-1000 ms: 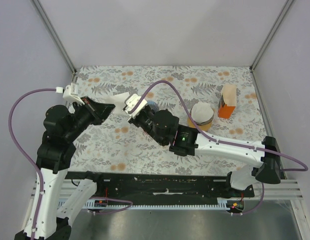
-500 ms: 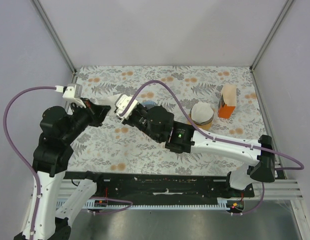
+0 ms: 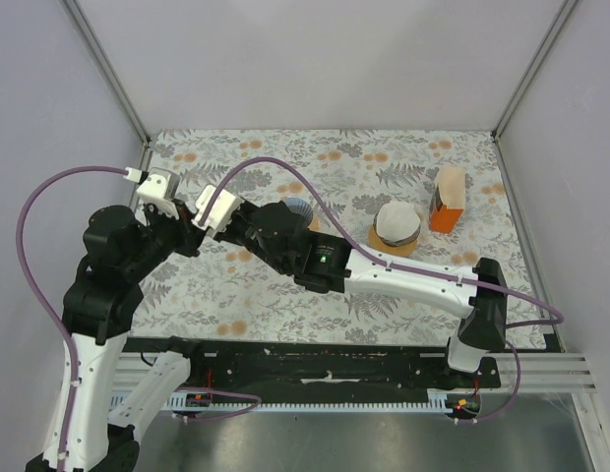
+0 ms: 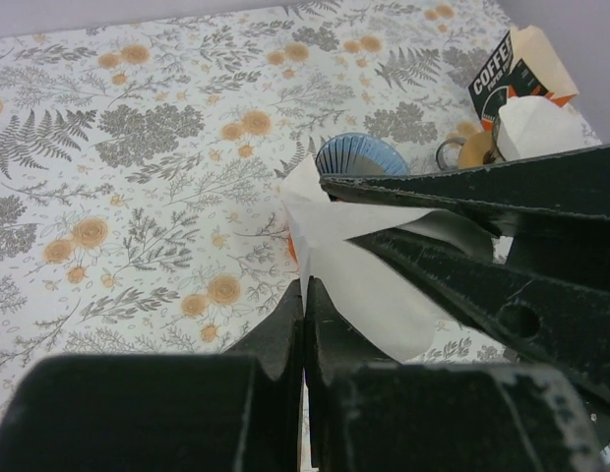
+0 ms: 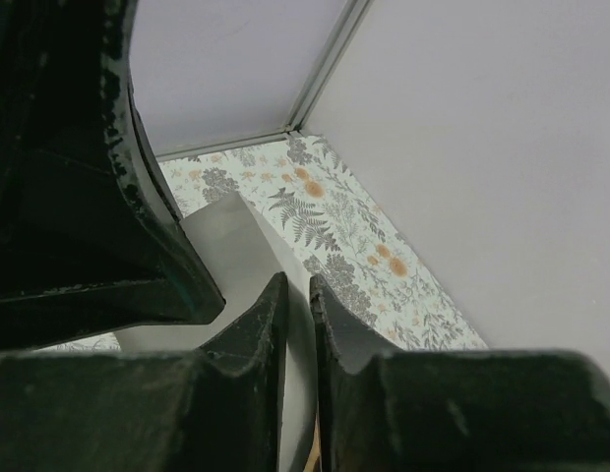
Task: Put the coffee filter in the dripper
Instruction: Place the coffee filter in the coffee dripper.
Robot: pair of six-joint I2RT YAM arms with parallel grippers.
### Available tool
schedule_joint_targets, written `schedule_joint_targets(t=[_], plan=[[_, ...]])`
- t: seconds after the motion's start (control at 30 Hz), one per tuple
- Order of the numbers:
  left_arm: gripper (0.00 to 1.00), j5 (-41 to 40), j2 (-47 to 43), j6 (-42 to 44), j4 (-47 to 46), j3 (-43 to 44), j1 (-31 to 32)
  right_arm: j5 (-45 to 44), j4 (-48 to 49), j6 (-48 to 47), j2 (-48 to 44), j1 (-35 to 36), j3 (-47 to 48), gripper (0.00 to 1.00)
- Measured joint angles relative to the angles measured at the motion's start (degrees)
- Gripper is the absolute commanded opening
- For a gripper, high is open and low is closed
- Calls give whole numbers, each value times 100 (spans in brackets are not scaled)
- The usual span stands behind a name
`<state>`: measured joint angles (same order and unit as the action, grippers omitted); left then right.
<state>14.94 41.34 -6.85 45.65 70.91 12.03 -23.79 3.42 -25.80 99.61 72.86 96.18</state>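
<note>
A white paper coffee filter (image 4: pixel 354 275) hangs in the air between my two grippers at the table's left. My left gripper (image 4: pixel 305 285) is shut on its lower edge. My right gripper (image 5: pixel 297 280) reaches in from the right, and its black fingers (image 4: pixel 482 285) straddle the filter (image 5: pixel 226 246) with a narrow gap showing between them. From above, the left gripper (image 3: pixel 190 241) and right gripper (image 3: pixel 199 224) meet tip to tip and hide the filter. The blue ribbed dripper (image 4: pixel 356 155) stands on the table behind them, to their right in the top view (image 3: pixel 298 208).
A white filter stack on a brown holder (image 3: pixel 396 226) sits right of the dripper. An orange coffee filter box (image 3: pixel 448 199) stands near the right wall. The right arm (image 3: pixel 403 280) stretches across the table's front. Purple cables loop above both arms.
Both grippers have moved left together, the right arm stretching further across. The left gripper has shut on the filter, and the right gripper's jaws have parted from shut.
</note>
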Motion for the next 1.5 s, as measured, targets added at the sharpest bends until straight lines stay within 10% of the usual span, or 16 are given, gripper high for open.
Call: schedule_joint_targets(t=[0.1,0.67,0.9,1.27,1.5], plan=[[2,-52,74,116,96,2,0,-37,-48,-4,0,-2,0,0],[3,-337,901,396,748,957,-15,98,-140,898,-48,-232,22,0],[36,170,1021,396,728,1001,-79,92,-177,1462,-264,-407,-173,0],[52,330,1069,24,444,817,-260,-76,37,1722,-291,-409,-446,0],[34,310,1051,11,393,286,-264,-269,175,1670,-291,-409,-466,0]])
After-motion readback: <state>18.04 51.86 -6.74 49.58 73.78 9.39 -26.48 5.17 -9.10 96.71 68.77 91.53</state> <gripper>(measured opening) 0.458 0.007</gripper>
